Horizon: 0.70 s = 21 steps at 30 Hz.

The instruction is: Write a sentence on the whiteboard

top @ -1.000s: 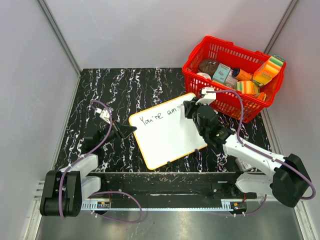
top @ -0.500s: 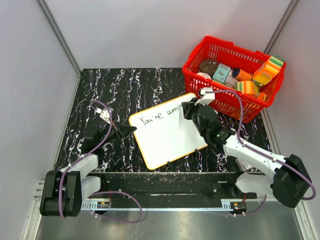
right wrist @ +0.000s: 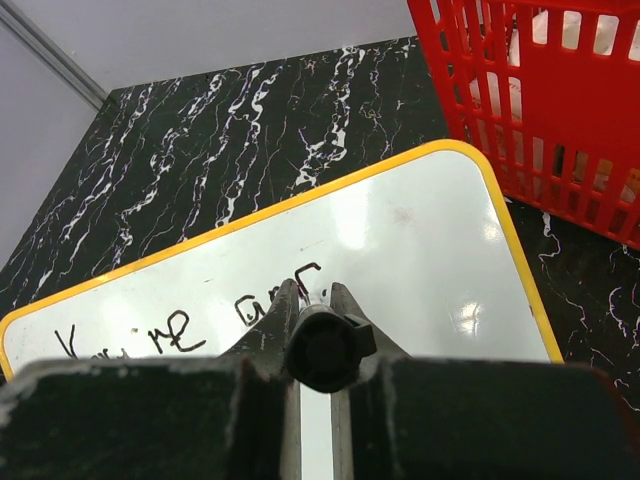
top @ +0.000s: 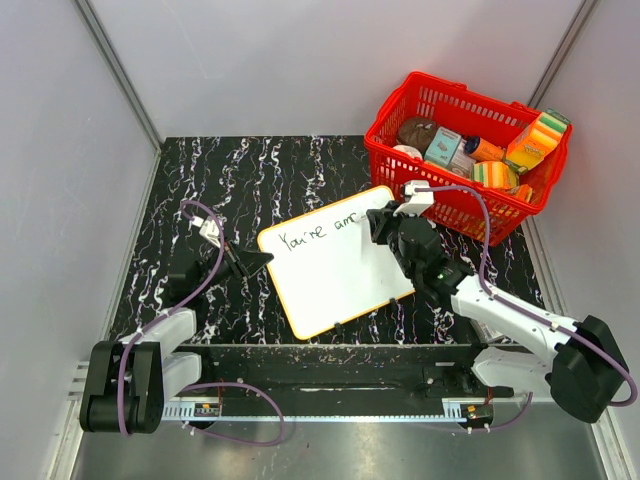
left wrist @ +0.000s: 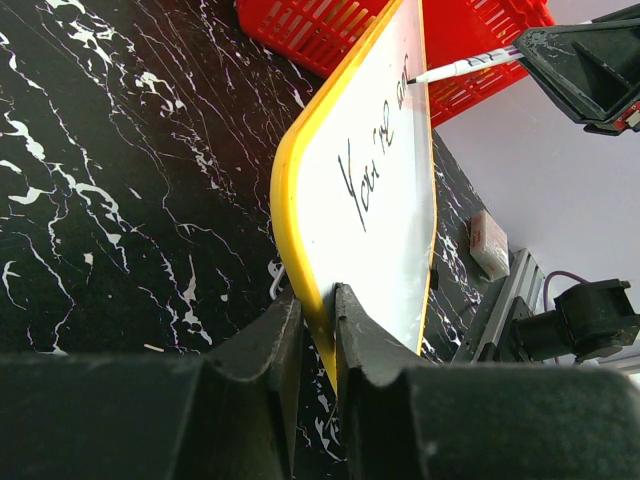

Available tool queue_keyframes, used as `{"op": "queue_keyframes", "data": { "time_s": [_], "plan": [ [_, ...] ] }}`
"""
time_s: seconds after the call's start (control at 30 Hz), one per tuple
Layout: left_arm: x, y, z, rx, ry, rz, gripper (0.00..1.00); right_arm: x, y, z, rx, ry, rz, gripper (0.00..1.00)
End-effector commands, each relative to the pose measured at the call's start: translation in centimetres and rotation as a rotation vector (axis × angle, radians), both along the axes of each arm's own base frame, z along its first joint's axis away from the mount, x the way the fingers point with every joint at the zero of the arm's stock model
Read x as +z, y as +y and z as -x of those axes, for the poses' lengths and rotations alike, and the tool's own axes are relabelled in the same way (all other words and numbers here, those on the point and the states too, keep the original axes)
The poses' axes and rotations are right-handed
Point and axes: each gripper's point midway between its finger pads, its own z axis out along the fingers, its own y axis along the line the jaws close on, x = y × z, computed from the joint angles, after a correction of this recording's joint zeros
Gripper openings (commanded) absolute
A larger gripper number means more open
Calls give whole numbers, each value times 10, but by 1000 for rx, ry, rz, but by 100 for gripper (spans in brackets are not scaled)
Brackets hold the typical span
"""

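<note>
**Position of work piece.** The flat white rectangular whiteboard with the thin orange-yellow rim (top: 335, 262) lies near the middle of the black white-veined marble bench (top: 250, 170), turned at an angle. Its far right corner sits just beside the red plastic mesh basket (top: 455, 208), which holds assorted packaged goods. Black handwriting reading "You're am" runs along the board's far edge.

**Left hand** (top: 262, 259). Closed on the board. The left wrist view shows both fingers (left wrist: 285, 330) pinching the yellow rim at the board's left corner.

**Right hand** (top: 385, 222). Closed around a slim white marker with a dark tip (left wrist: 460, 68), over the board's far right part. The right wrist view shows the marker's dark rear end (right wrist: 322, 350) clamped between the fingers. The tip stands at the last written letters. Contact with the surface cannot be confirmed.
</note>
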Motion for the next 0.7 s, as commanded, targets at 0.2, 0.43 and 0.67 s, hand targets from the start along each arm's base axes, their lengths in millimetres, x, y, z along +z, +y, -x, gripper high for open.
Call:
{"op": "queue_keyframes", "data": {
  "time_s": [0.2, 0.43, 0.67],
  "plan": [
    [2, 0, 1, -18, -83, -44, 0, 8, -8, -12, -79, -11, 7, 0],
    [1, 0, 1, -18, -86, -45, 0, 22, -9, -17, -99, -53, -18, 0],
    [1, -1, 2, -20, -86, -45, 0, 30, -8, -21, -111, -69, -23, 0]
  ]
}}
